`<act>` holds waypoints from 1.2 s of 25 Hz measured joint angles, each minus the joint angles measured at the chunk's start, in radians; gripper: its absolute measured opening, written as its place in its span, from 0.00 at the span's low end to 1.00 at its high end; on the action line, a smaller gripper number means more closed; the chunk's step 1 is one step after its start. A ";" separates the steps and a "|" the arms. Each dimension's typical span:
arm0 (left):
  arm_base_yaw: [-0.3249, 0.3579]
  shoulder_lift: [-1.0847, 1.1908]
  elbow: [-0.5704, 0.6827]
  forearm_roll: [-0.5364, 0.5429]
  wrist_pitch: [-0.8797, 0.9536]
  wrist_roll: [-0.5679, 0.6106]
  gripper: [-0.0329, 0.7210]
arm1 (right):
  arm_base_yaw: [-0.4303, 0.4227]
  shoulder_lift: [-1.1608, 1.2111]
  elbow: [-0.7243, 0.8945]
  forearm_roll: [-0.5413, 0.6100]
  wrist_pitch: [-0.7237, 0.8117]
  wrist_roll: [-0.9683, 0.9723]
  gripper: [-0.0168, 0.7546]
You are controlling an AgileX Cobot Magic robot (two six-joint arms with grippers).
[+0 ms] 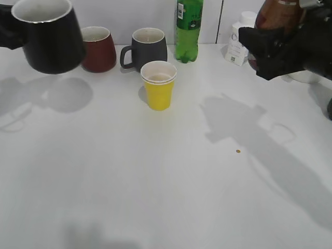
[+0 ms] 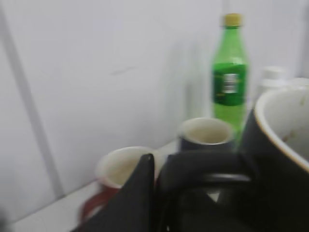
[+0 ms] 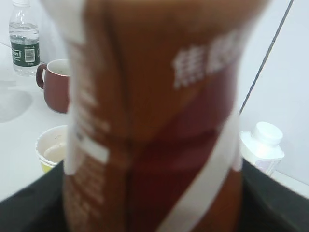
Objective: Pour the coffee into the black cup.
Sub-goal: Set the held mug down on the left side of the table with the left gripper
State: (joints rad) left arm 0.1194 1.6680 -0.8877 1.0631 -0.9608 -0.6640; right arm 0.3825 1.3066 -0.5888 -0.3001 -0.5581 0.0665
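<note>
The glossy black cup (image 1: 49, 36) with a white inside hangs in the air at the top left, upright, held by its handle in my left gripper (image 1: 8, 28). In the left wrist view the cup (image 2: 282, 159) fills the right side, with the gripper (image 2: 159, 188) shut on its handle. My right gripper (image 1: 275, 52) at the top right is shut on the brown coffee bottle (image 1: 277, 15), held upright above the table. The bottle (image 3: 154, 116) fills the right wrist view, with the jaws showing on both sides of it.
On the white table (image 1: 155, 181) stand a yellow paper cup (image 1: 158, 85), a dark grey mug (image 1: 148, 47), a maroon mug (image 1: 98, 47), a green bottle (image 1: 188, 28) and a white bottle (image 1: 239, 44). A small crumb (image 1: 238, 151) lies on the right.
</note>
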 joint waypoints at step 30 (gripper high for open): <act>0.031 0.365 0.002 -0.645 -0.097 0.449 0.10 | 0.000 0.000 0.000 0.000 -0.002 0.000 0.70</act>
State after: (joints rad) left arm 0.1501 2.0334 -0.8856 0.4182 -1.0574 -0.2148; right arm 0.3825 1.3066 -0.5888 -0.3001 -0.5602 0.0670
